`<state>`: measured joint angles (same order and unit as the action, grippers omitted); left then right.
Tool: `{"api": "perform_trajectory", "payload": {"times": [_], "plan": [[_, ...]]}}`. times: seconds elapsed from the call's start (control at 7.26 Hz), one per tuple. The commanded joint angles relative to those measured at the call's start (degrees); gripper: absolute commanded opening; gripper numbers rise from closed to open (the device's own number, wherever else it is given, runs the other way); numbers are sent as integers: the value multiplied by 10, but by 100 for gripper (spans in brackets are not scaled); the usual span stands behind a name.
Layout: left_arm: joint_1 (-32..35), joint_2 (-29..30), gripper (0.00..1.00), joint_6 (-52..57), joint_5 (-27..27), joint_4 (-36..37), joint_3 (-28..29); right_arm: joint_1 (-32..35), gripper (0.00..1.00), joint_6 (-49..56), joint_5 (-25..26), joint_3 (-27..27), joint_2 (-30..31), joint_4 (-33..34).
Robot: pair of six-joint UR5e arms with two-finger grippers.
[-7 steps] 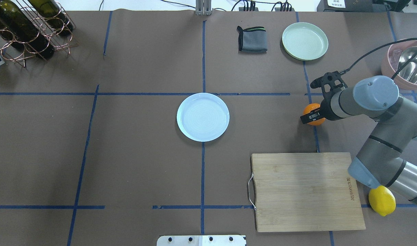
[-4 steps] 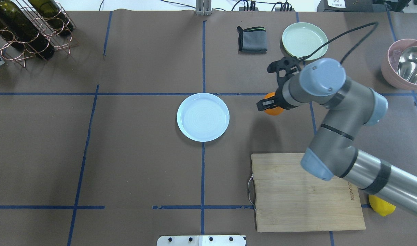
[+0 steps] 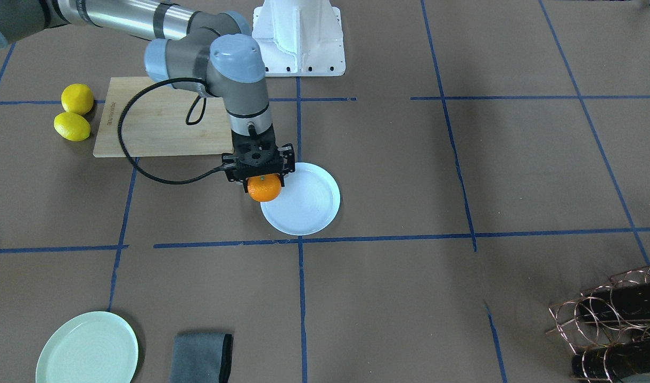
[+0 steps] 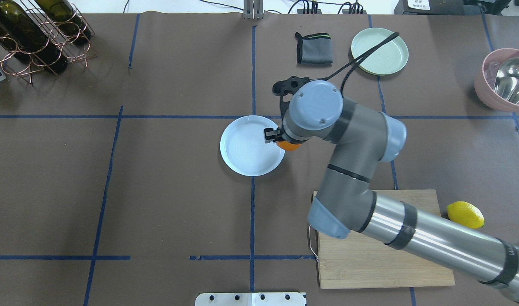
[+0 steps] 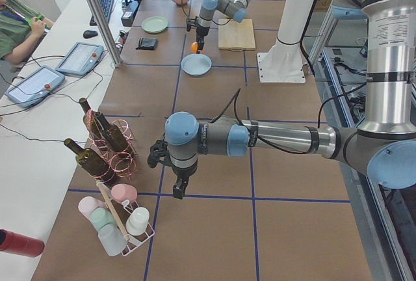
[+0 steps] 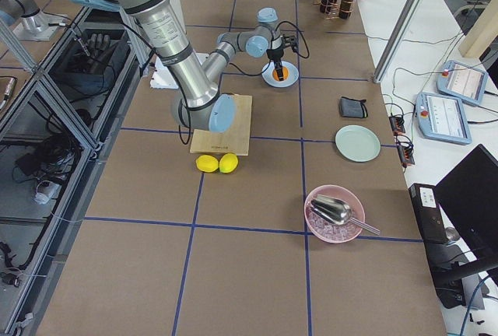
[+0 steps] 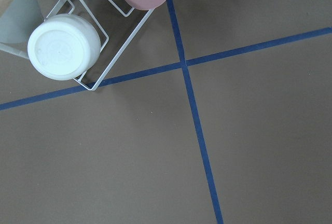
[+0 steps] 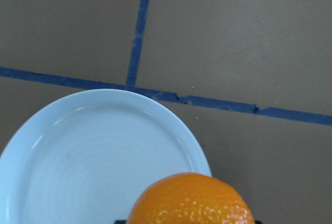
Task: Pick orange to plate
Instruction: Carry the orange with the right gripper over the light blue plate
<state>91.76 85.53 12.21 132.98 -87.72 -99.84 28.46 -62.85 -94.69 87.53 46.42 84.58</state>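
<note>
Right gripper (image 3: 263, 180) vertical over edge of plate (image 3: 310, 208), orange (image 3: 264, 189) in grip.

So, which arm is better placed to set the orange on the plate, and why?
Right. The right claw holds the orange over the plate's edge; the left claw hangs far away beside the cup rack.

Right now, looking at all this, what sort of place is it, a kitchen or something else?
Probably a robotics lab, not a kitchen: a brown table gridded with blue tape, a grey right robot arm holding a small round orange, and a seated person beside control tablets.
</note>
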Motion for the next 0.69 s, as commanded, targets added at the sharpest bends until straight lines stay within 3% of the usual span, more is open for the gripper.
{"api": "perform_trajectory", "payload": {"times": [0.0, 0.41, 0.55], "plan": [[0, 0, 100, 0, 0, 0, 0, -29, 14, -33, 43, -53, -43, 1], [0, -1, 100, 0, 0, 0, 1, -31, 15, -53, 45, -102, -79, -1], [0, -1, 100, 0, 0, 0, 1, -31, 22, -53, 45, -104, -79, -1]]}}
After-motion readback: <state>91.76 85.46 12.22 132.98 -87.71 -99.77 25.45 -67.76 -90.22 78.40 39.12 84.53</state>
